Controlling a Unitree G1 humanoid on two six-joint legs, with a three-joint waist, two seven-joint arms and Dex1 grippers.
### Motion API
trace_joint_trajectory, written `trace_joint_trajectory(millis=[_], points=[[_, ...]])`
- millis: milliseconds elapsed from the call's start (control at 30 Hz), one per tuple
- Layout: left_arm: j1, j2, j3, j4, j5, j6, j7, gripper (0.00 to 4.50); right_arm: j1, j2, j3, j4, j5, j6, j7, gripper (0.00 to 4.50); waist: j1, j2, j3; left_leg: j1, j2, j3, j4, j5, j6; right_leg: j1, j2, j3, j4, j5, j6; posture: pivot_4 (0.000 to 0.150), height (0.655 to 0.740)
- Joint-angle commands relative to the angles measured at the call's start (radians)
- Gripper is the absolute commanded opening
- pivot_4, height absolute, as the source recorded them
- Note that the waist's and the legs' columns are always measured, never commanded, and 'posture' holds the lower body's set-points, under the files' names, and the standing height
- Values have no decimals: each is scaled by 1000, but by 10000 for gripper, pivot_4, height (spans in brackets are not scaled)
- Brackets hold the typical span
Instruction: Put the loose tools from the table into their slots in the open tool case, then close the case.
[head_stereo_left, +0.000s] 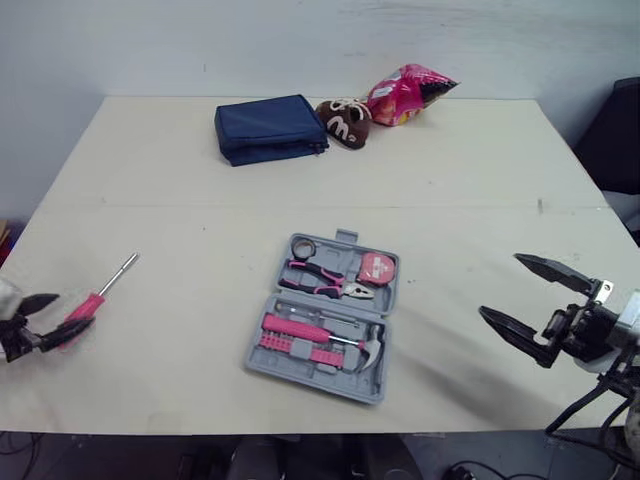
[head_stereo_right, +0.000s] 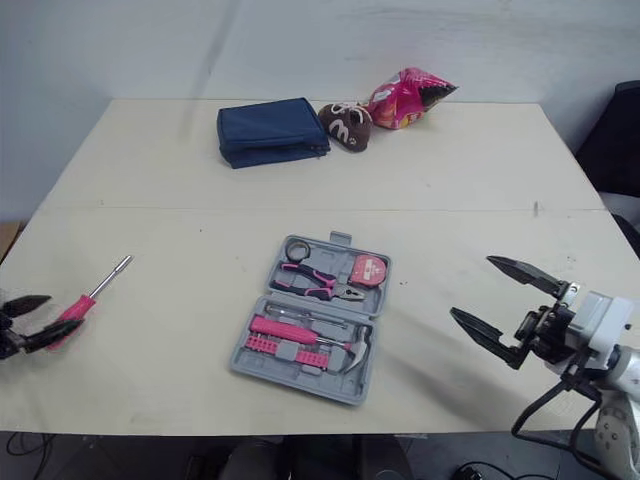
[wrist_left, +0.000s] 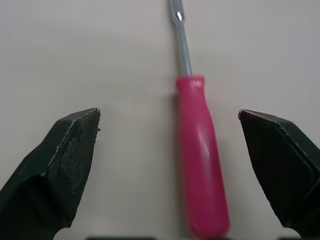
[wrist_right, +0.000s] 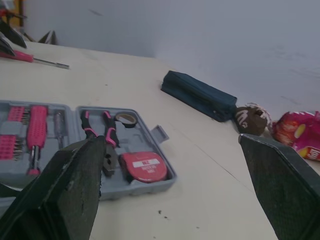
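A pink-handled screwdriver (head_stereo_left: 92, 298) with a silver shaft lies on the table near its left edge. My left gripper (head_stereo_left: 52, 321) is open, and its fingers (wrist_left: 70, 150) stand on either side of the pink handle (wrist_left: 200, 150) without touching it. The grey tool case (head_stereo_left: 325, 315) lies open in the middle of the table, holding pink pliers, a tape measure, a hammer and a bit set. My right gripper (head_stereo_left: 535, 298) hangs open and empty above the table's right front, well to the right of the case (wrist_right: 75, 145).
A navy pouch (head_stereo_left: 268, 128), a brown shoe-like thing and a pink snack bag (head_stereo_left: 408, 94) sit along the table's far edge. A dark chair (head_stereo_left: 618, 140) stands past the right edge. The cream table (head_stereo_left: 180, 200) is bare between case and screwdriver.
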Motion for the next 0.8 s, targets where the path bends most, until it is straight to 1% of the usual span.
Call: trace_joint_trajectory(millis=[33,100,233,333,433,467,567,600,800], points=[[-27,9,-28,14,38,6,50,45000,10,6,17,-87,27,19,-5,44312,6,0,0,0,0,0,0,0,0,0,0,0,0,0,0,1500,7400],[-38,-14,-47,6,42,11,45,45000,19,14,45,-111,31,29,2,44312,12,0,0,1,0,0,0,0,0,0,0,0,1,0,0,1500,7400],[-58,-58,-61,-42,21,85,27,45000,6,20,86,-109,9,3,46,44312,22,1,-1,1,0,0,1,0,0,0,0,0,2,0,0,1500,7400],[-41,-67,-77,-70,34,109,28,36615,-6,24,109,-116,12,-5,69,45000,29,2,-1,1,-1,0,2,0,1,1,-1,0,2,0,0,1500,7400],[-17,-64,-76,-99,29,149,29,24370,-14,28,128,-138,30,10,76,45000,29,2,-1,2,-1,0,2,0,1,2,-1,0,2,0,0,1500,7400],[-8,-61,-73,-113,27,153,29,19600,-14,26,133,-143,41,24,79,45000,28,3,-1,2,-1,0,1,0,1,2,-1,0,2,0,0,1500,7400],[24,-67,-52,-187,7,139,27,7862,-14,16,155,-172,80,56,100,45000,22,3,-1,2,-1,0,1,0,1,2,-1,1,2,0,0,1500,7400],[31,-72,-41,-217,-6,139,26,6156,-15,18,158,-180,88,62,104,45000,20,3,-1,3,-1,0,1,0,1,2,-1,1,2,0,0,1500,7400],[68,-89,-11,-465,-72,132,-11,6059,-38,21,171,-201,84,55,130,45000,20,1,-1,1,0,-1,2,0,1,2,-1,0,2,0,0,1500,7400]])
